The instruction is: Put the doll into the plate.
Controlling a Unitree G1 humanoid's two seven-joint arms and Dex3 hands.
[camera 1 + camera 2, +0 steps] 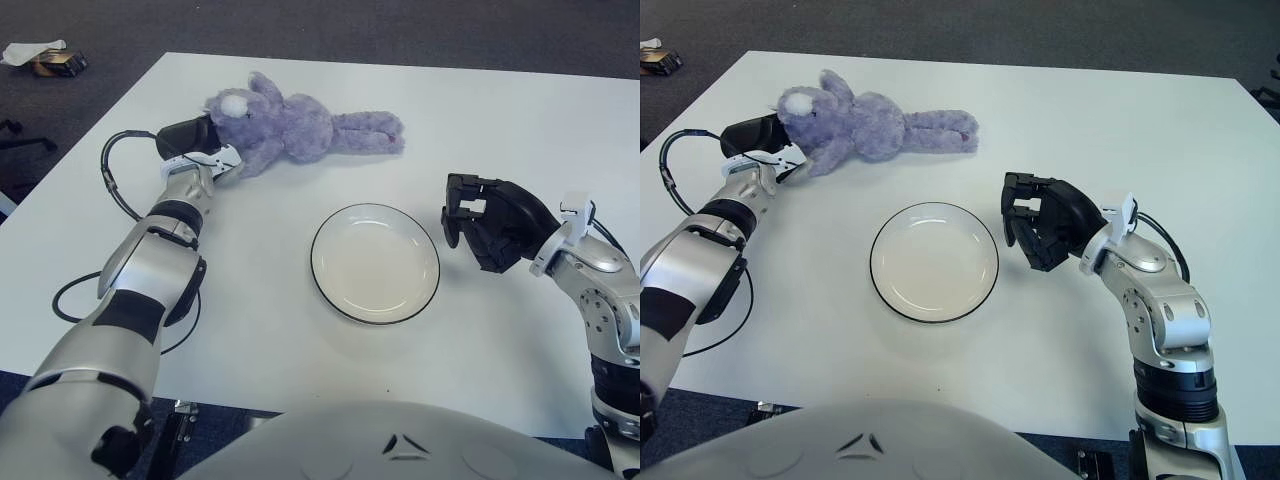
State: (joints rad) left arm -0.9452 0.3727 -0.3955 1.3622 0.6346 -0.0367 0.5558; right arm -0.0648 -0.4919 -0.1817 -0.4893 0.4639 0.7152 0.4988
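plate (375,263) mid-bench, holds nothing. doll (300,125) lies far left, head gripped by left hand (190,140) fingers. right hand (485,220) right of plate, fingers curled, holding nothing.

White table (300,330); dark grey carpet floor (330,30) beyond; small clutter (45,60) on floor.

Left hand (190,140) fingers mostly hidden behind doll (290,125) head; grip unclear. Beyond that hand, small floor object (52,62) too small to identify.
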